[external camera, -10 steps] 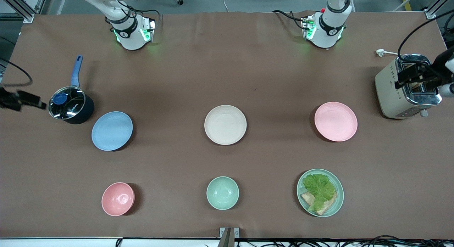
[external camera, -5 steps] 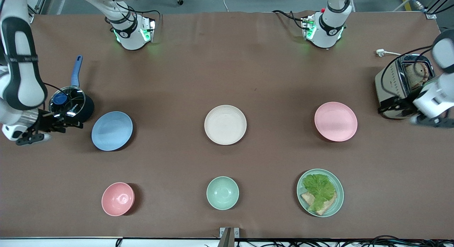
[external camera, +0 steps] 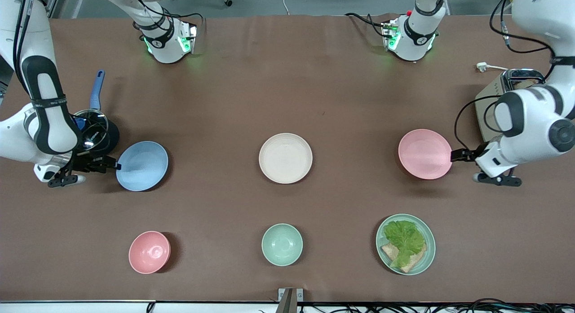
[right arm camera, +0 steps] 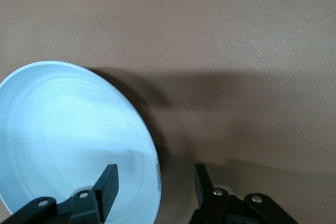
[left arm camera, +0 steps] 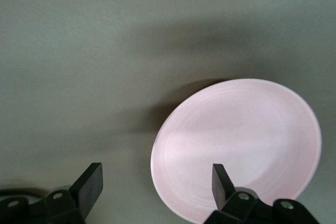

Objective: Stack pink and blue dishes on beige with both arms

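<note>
The round, shallow, matte light blue plate [external camera: 142, 165] lies on the brown table [external camera: 287, 93] toward the right arm's end, just beside a dark saucepan with a glass lid and blue handle [external camera: 93, 129]. The right arm's black two-finger gripper [external camera: 114, 165] sits low at the plate's outer rim, on the side away from the table's middle. In the right wrist view its fingers [right arm camera: 107, 184] stand spread apart, one over the blue plate [right arm camera: 73, 140] and the other over bare table, so the rim lies between them; nothing is clamped.

The round, shallow, matte pale pink plate [external camera: 425, 153] lies toward the left arm's end, near a cream and chrome toaster [external camera: 489, 102] which the left arm partly hides. The left arm's black two-finger gripper [external camera: 453, 155] is at the plate's outer rim. In the left wrist view its fingers [left arm camera: 223, 182] are wide apart, one over the edge of the pink plate [left arm camera: 241, 145] and the other over the table, and they grip nothing; whether they touch the rim cannot be told.

The round, shallow, matte cream-beige plate [external camera: 285, 158] rests at the table's middle, between the blue and pink plates and well apart from both. Nearer to the front camera stand a small deep pink bowl [external camera: 149, 252], a small mint-green bowl [external camera: 282, 244] and a green plate with lettuce and bread [external camera: 405, 244]
</note>
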